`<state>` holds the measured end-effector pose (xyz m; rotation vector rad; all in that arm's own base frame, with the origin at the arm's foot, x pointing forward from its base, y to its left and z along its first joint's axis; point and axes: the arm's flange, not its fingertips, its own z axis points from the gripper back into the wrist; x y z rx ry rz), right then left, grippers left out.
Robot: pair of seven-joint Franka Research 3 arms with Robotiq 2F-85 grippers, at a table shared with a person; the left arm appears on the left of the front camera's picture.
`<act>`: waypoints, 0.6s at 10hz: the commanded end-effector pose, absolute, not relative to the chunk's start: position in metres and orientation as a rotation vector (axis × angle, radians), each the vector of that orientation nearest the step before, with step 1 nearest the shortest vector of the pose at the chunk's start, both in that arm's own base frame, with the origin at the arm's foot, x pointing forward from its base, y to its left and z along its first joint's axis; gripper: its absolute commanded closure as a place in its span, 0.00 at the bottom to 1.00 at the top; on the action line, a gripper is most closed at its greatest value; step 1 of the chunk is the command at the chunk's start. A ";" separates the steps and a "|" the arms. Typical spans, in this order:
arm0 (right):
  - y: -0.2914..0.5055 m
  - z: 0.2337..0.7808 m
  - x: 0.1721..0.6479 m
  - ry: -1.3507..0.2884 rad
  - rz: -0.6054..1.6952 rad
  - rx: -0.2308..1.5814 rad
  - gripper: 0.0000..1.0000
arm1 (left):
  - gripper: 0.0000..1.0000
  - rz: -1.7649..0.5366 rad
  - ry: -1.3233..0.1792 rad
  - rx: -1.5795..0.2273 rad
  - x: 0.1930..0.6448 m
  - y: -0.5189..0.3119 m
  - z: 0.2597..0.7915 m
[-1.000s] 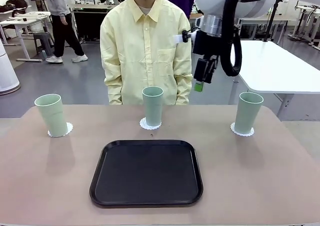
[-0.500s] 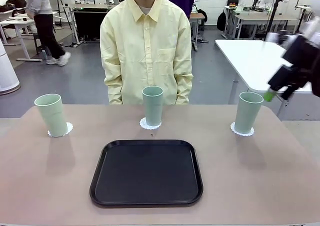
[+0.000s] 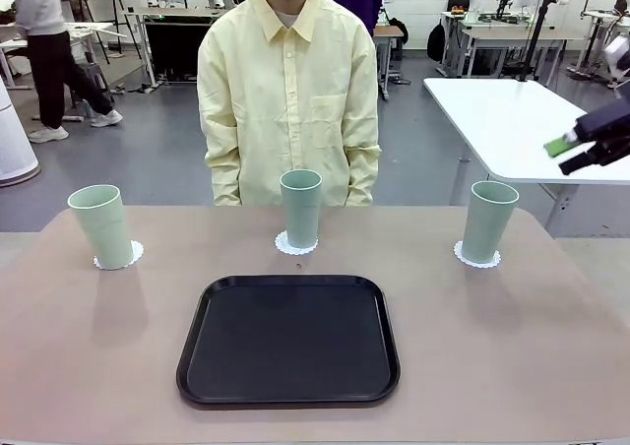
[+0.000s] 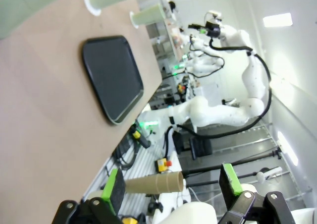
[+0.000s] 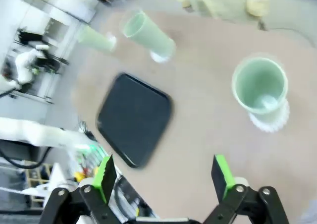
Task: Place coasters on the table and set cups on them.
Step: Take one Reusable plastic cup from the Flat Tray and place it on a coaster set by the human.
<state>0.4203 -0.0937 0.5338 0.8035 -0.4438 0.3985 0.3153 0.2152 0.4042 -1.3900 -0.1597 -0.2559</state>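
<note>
Right tool (image 3: 576,155) raised sideways, jaws apart, beyond right cup (image 3: 488,221)

Count on the tan-pink table (image 3: 551,366): three pale-green cups, at the left (image 3: 101,225), centre (image 3: 300,208) and right (image 3: 488,221). Three white scalloped coasters, one under each cup: left (image 3: 132,255), centre (image 3: 285,245), right (image 3: 477,261). One black tray (image 3: 288,341). One person in a yellow shirt (image 3: 287,95) at the far edge.
</note>
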 end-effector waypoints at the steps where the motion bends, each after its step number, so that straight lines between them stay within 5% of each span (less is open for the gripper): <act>1: -0.134 0.518 0.429 -0.464 0.460 1.195 0.00 | 0.00 -0.256 -0.167 -1.393 0.314 0.216 0.407; 6: -0.199 0.456 0.384 -0.243 0.289 1.329 0.00 | 0.00 -0.256 -0.167 -1.393 0.314 0.216 0.407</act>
